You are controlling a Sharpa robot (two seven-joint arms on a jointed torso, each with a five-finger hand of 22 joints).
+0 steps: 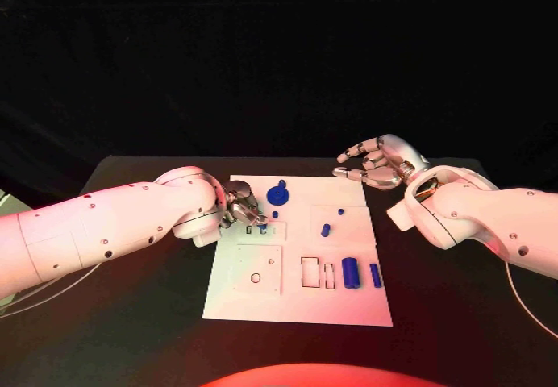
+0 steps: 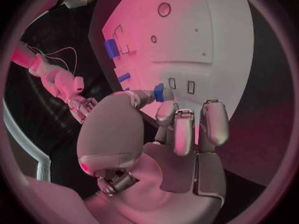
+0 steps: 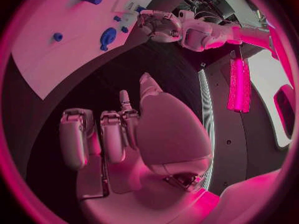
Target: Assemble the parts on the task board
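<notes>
The left hand (image 1: 241, 205) pinches a small blue part (image 2: 159, 92) over the task board's (image 1: 250, 294) left-edge slots (insertion underway, I judge), needing careful alignment; right hand (image 1: 374, 164) hovers, fingers spread.

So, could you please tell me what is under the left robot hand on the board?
Two small slots in the board and a small blue part at the fingertips of the left robot hand. Whatever lies beneath its palm is covered.

Inspection finds no legible text, label, brand, number or sign anywhere. The task board (image 1: 300, 306) carries only outlined recesses and holes, no lettering. The robot arms and the counter (image 1: 139, 322) bear no readable markings.
</notes>
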